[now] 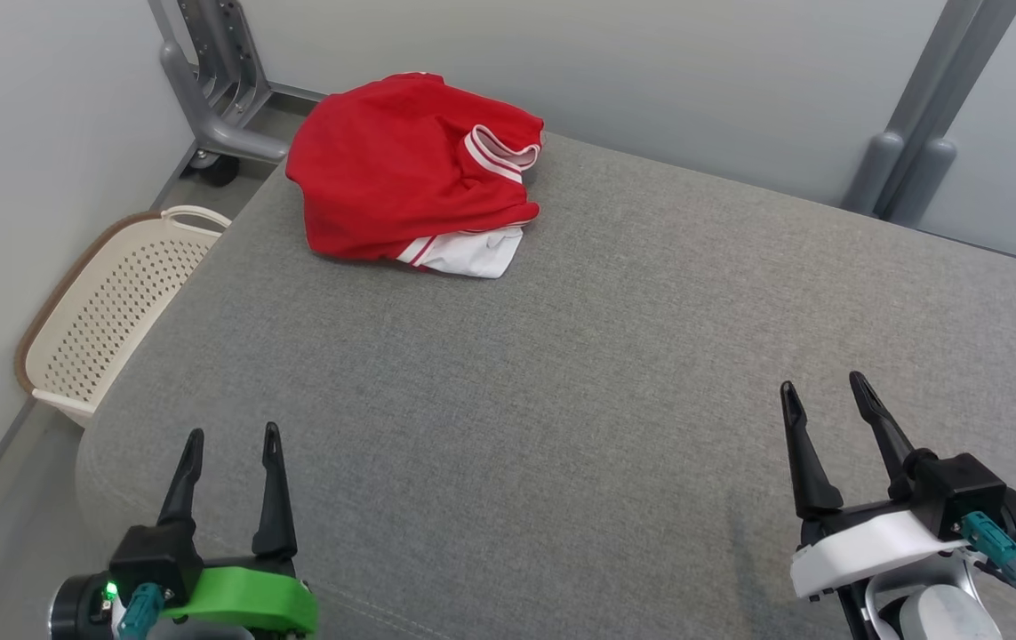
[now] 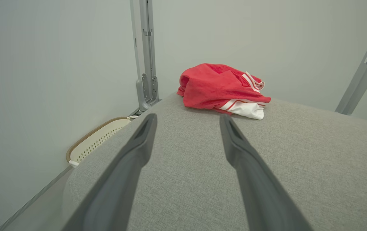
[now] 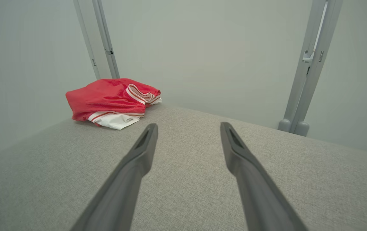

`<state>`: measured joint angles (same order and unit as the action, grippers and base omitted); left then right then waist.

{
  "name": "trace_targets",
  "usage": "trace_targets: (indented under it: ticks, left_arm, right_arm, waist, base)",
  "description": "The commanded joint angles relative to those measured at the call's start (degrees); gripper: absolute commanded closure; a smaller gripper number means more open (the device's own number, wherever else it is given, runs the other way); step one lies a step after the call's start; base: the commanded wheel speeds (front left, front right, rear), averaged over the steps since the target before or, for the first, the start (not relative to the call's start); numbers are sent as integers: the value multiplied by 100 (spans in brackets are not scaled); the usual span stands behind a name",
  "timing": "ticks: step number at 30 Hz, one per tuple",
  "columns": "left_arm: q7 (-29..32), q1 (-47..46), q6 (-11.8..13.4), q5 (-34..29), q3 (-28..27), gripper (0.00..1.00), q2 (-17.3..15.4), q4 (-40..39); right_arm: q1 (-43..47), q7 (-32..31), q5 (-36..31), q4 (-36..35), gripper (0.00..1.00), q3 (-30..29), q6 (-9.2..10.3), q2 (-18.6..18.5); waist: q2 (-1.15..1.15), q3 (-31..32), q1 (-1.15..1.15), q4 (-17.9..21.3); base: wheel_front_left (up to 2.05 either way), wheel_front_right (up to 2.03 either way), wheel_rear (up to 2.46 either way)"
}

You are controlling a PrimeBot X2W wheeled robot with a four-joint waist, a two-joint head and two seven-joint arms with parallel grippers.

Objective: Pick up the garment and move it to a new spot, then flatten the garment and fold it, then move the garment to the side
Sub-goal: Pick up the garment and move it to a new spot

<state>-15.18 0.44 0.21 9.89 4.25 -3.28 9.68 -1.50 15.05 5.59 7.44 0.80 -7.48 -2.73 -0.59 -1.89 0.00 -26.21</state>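
While both tools sit low at the near edge of the gray fabric surface [image 1: 614, 373], the garment [image 1: 401, 169] lies at the far back-left corner, well apart from either. Garment: red with white-and-red striped trim, crumpled into a loose heap, with a white part poking out from under the red on its near side. It rests on the surface, and its far side reaches the back-left edge.

Left tool [image 1: 234, 431]: green body, lower left of the head view, two dark fingers pointing up the view, spread wide, empty. In the left wrist view, the left tool [image 2: 188, 116] is also wide, with bare gray fabric in the gap. The garment [image 2: 215, 86] is ahead, up at the far edge, roughly in line with the right-hand finger.

Right tool [image 1: 822, 382]: white body, lower right of the head view, fingers wide apart, holding nothing. In the right wrist view, the right tool [image 3: 188, 124] is wide over bare fabric, with the garment [image 3: 106, 96] ahead and off to the left.

Cream perforated basket [image 1: 108, 311] with a brown rim: on the floor, left of the surface, tilted between it and the wall. It shows in the left wrist view too [image 2: 96, 139]. A gray metal post [image 1: 214, 80] with a caster stands behind the garment at back left. A second gray post [image 1: 925, 133] stands at back right against the pale wall.
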Motion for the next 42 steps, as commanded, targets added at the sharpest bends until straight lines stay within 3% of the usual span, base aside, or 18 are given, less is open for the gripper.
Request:
trace_targets:
  ticks: [1, 11, 19, 27, 34, 42]
  left_arm:
    - [0, -176, -39, -60, -31, 0, -85, -3]
    - [103, -1321, -281, 39, -221, 0, -451, 44]
    - [985, -2673, -574, 301, -250, 0, -984, 358]
    - [1927, -4169, -722, 675, -140, 0, -1532, 1106]
    - [2692, -5205, -763, 1207, 30, 0, -1795, 1834]
    - [3004, -5810, -767, 1700, 370, 0, -1959, 2406]
  right_arm:
    - [-4, 18, 9, 3, 0, -19, -3, -27]
    - [-165, 18, -162, -92, 0, -163, -3, -28]
    - [-472, 17, -390, -315, 0, -298, -3, -28]
    - [-985, 17, -662, -638, 0, -319, -3, -27]
    - [-1446, 18, -795, -855, 0, -258, -3, -27]
    - [-1718, 18, -833, -971, 0, -190, -3, -26]
  waist:
    - [59, -17, 0, 53]
    - [59, -248, 0, 389]
    - [59, -796, 0, 882]
    - [59, -1794, 0, 1430]
    - [59, -2577, 0, 1800]
    - [59, -3054, 0, 2036]
  base:
    - [0, 0, 0]
    - [0, 0, 0]
    - [0, 0, 0]
    - [0, 0, 0]
    - [0, 0, 0]
    - [0, 0, 0]
